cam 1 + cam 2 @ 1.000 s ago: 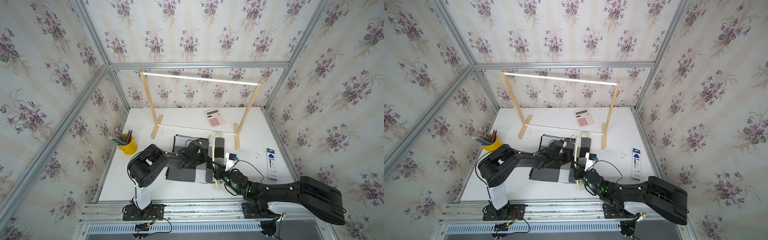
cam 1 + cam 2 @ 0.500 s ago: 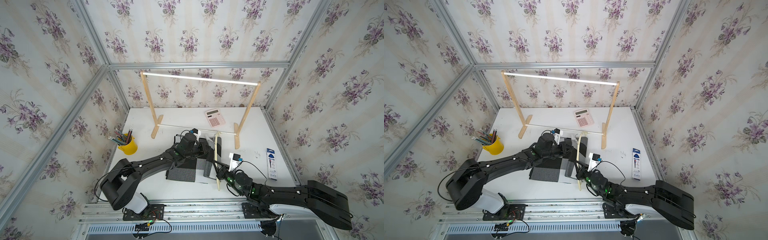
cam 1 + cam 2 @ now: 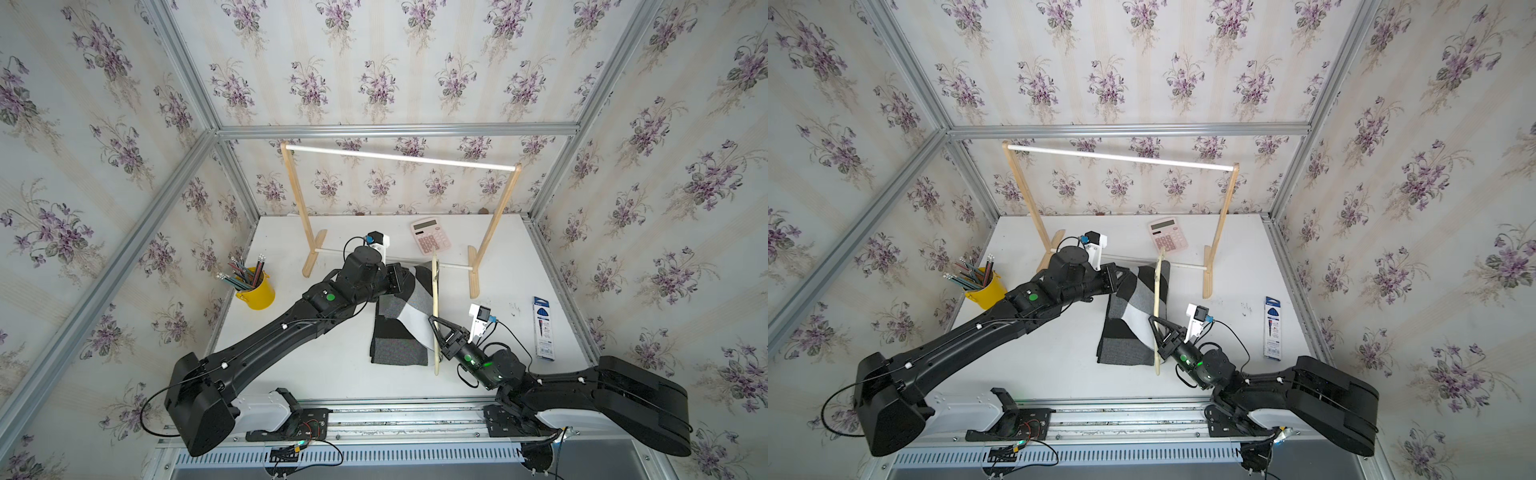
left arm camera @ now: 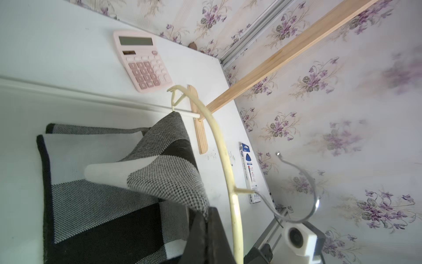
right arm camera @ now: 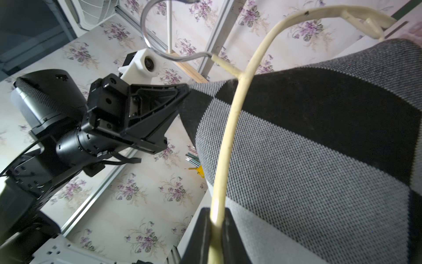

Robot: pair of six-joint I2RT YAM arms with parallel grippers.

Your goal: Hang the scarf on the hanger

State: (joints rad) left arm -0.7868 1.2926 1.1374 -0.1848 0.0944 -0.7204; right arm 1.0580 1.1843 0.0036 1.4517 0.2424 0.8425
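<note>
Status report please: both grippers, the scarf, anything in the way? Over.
Left gripper shut on the scarf, one end lifted, rest on table. Right gripper shut on the hanger, on edge beside scarf. Rack low rod close behind hanger tip.

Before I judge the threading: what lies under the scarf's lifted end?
The scarf itself: its flat part lies on the table. The hanger is a plain arc with no lower bar.

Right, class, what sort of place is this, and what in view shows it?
Likely a robot lab cell: aluminium frame holding floral wallpaper, plus a left arm and a right arm mounted at a white table.
</note>
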